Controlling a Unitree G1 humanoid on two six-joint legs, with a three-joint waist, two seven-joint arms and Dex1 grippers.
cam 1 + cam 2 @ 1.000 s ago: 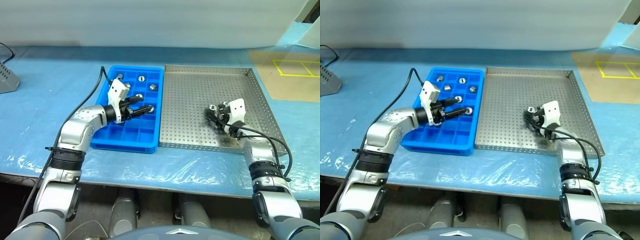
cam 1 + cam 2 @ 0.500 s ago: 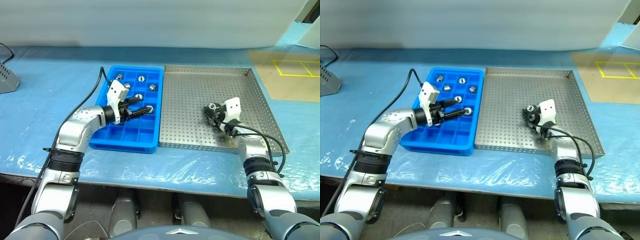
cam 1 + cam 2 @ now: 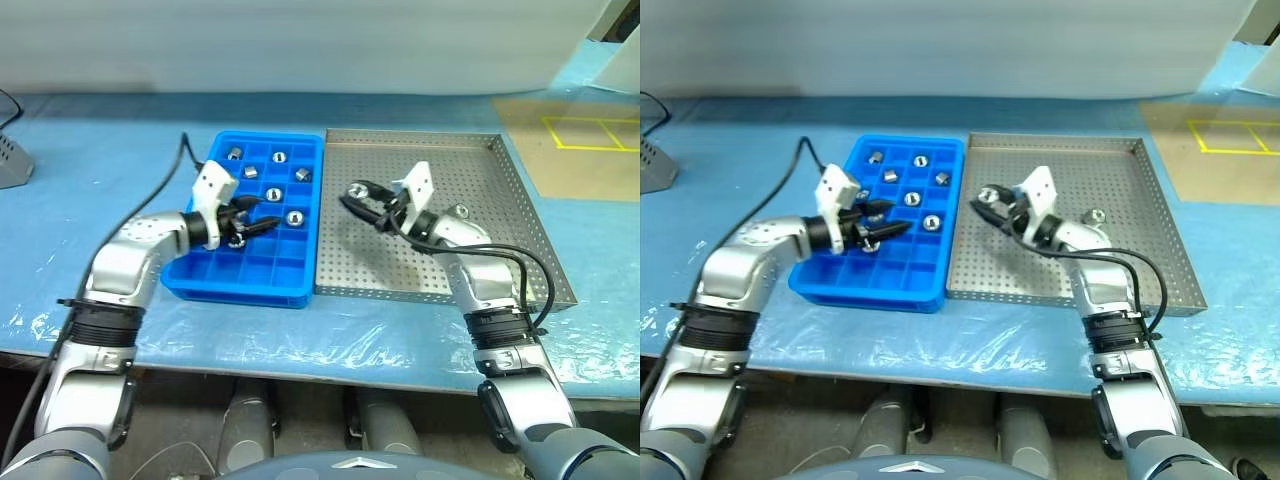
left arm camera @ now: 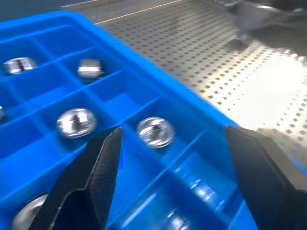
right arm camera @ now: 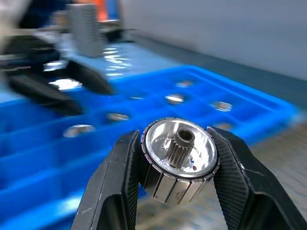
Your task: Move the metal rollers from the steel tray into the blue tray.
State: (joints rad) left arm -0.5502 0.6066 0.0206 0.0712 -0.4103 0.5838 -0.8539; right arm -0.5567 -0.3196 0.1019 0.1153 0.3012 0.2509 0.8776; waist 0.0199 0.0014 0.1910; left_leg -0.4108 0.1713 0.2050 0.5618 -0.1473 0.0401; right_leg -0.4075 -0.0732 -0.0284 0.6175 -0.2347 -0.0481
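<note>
blue tray (image 3: 205, 277): several metal rollers (image 3: 294, 217) | steel tray (image 3: 520, 215): one

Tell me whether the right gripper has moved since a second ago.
Yes. The right gripper, shut on a roller, went from the steel tray's near right part toward its edge beside the blue tray.

Several metal rollers (image 3: 294, 217), one blue tray (image 3: 236, 284), one steel tray (image 3: 505, 205).

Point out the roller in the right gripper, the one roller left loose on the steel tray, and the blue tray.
Held roller (image 5: 178, 158), right wrist view, shiny end face.
Loose roller (image 3: 461, 211), left eye view, its top.
Blue tray (image 3: 236, 290), left eye view, near rim.
</note>
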